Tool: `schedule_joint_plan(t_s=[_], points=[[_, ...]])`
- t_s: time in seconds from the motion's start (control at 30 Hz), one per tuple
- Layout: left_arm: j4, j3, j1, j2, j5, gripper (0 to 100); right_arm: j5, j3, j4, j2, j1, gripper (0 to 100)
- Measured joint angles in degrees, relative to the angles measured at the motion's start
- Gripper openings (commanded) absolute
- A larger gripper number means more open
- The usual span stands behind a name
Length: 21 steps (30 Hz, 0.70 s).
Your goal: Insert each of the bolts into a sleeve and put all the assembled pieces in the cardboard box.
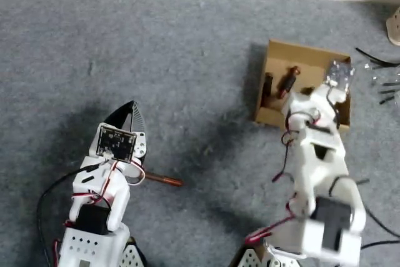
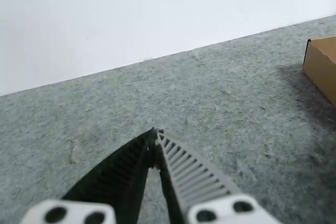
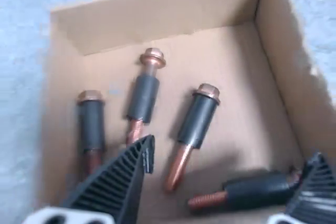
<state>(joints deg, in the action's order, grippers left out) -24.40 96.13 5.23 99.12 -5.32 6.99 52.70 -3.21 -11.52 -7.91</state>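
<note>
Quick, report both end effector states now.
Left end effector: closed, holding nothing.
Right end effector: open, holding nothing, above the cardboard box.

Grey felt table (image 1: 187, 60) carries the cardboard box (image 1: 275, 60), a loose bolt (image 1: 165, 181) and cables (image 1: 386, 91).

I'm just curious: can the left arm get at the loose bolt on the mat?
Probably yes: the bolt lies uncovered beside that arm, though its shut left gripper points away from it.
</note>
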Motion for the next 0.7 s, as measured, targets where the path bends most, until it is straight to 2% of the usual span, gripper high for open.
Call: schedule_joint_plan(t_s=[0.37, 0.5, 0.7], points=[[0.0, 0.0, 0.0, 0.0, 0.0, 1, -0.5, 27.3, -0.1, -38.8, 19.7, 38.2], [0.0, 0.0, 0.0, 0.0, 0.0, 1, -8.0, 32.4, -0.1, -46.2, 25.1, 38.2], [0.0, 0.0, 0.0, 0.0, 0.0, 1, -16.6, 35.6, -0.1, -47.7, 33.6, 38.2]])
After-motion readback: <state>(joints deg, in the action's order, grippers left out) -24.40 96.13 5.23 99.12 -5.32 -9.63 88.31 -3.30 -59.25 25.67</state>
